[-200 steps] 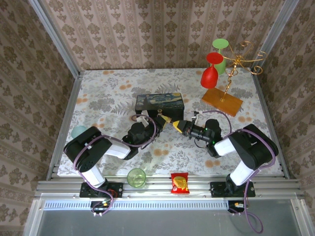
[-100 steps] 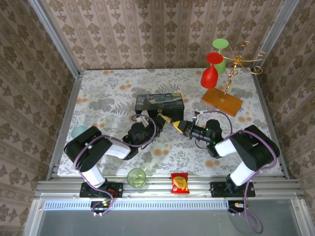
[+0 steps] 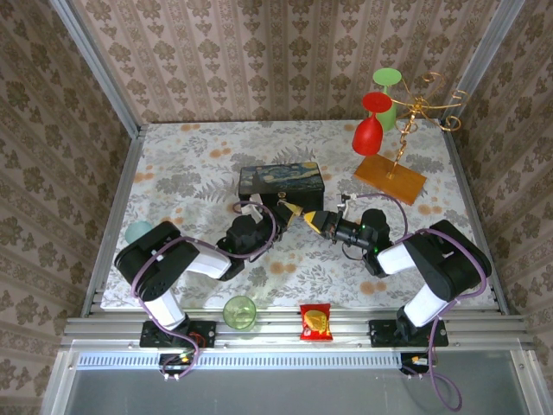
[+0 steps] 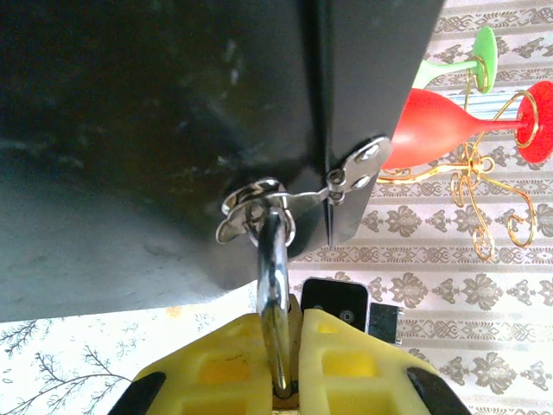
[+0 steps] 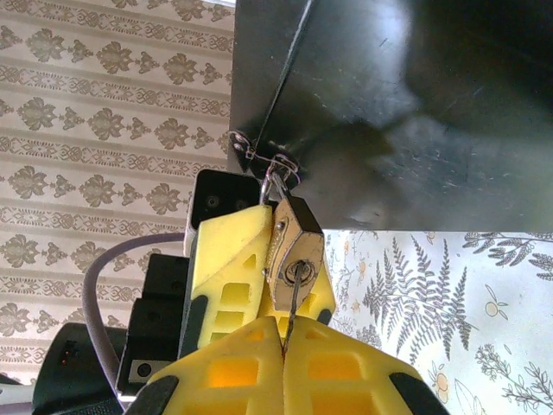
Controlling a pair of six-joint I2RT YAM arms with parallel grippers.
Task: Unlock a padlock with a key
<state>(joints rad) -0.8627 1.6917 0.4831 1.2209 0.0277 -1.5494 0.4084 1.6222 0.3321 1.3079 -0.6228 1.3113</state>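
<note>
Your left gripper (image 4: 289, 350) has its yellow fingers pressed on the padlock (image 5: 294, 246). The silver shackle (image 4: 273, 285) rises between them and goes through the hasp (image 4: 259, 203) of the starry-night box (image 3: 281, 180). So the padlock hangs at the near side of the box, around the middle of the table (image 3: 190, 173). Your right gripper (image 5: 285, 337) pinches the key (image 5: 292, 304) between closed fingers, and the blade's tip is just at the keyhole on the padlock's end face. The two grippers meet almost tip to tip.
</note>
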